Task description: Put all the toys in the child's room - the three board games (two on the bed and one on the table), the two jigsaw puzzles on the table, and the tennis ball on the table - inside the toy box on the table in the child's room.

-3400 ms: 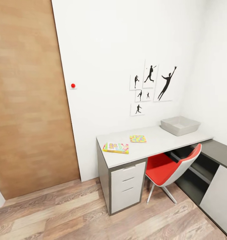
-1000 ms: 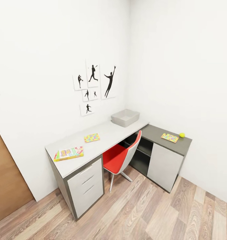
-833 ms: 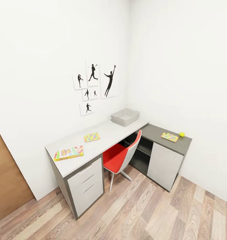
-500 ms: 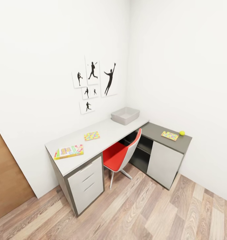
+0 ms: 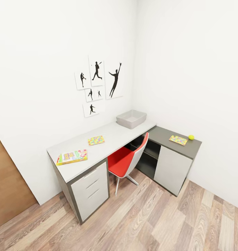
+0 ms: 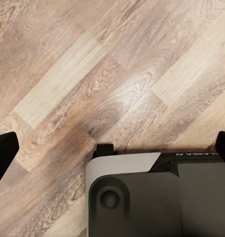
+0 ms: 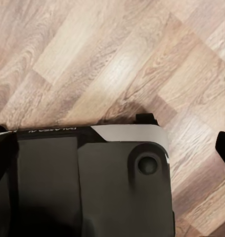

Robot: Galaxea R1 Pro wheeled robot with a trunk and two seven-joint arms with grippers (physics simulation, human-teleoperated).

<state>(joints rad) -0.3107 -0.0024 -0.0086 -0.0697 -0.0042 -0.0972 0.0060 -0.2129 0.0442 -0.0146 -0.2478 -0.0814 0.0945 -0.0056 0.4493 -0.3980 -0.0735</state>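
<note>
The L-shaped table [image 5: 113, 136] stands in the room's corner in the head view. On its pale top the grey toy box [image 5: 131, 119] sits at the far end, against the wall. A yellow-edged board game [image 5: 72, 157] lies near the drawer end, and a jigsaw puzzle [image 5: 96, 140] lies mid-top. On the lower dark section lie a second jigsaw puzzle [image 5: 178, 140] and the tennis ball [image 5: 191, 137] beside it. The bed is out of view. My left gripper [image 6: 112, 153] and right gripper [image 7: 112, 143] hang open over the wood floor, holding nothing.
A red chair [image 5: 127, 162] is tucked under the table between the white drawers [image 5: 91, 190] and the white cabinet door [image 5: 170, 170]. A wooden door [image 5: 7, 188] is at the left. The robot's dark base [image 6: 157, 197] sits below the grippers. Plank floor [image 5: 150, 219] stretches before the table.
The camera has swung right, bringing the dark table section, second puzzle and ball into view. Nothing on the table has moved.
</note>
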